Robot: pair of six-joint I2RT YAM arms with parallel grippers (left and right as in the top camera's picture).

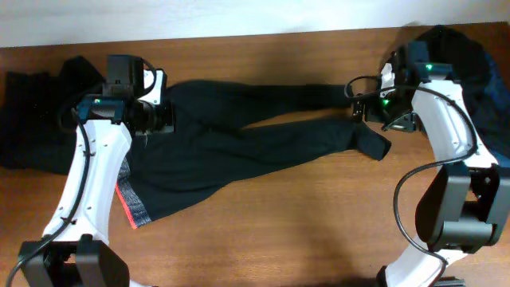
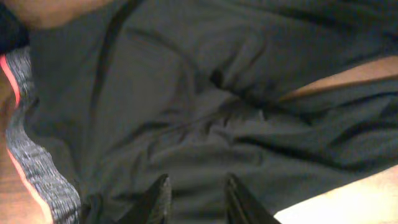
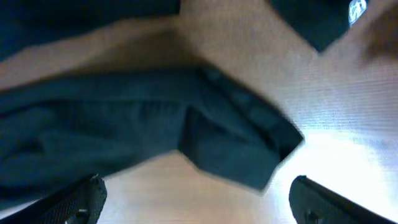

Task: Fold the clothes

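Black trousers [image 1: 239, 135] across mid-frame; our left claw [image 2: 197, 182] slightly apart at frame left, our right claw [image 3: 198, 180] wide apart, empty, at right.

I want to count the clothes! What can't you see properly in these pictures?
Overhead: dark heap of clothes at far left, too dark to count, partly behind the left arm.
Overhead: dark fabric heap top right, partly hidden by the right arm, cut by the edge.
Right wrist: black trouser leg, blurred.

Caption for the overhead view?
Long black fabric trousers with a red-and-grey waistband spread on the wooden table; left gripper near the waist, right gripper open over a leg cuff.
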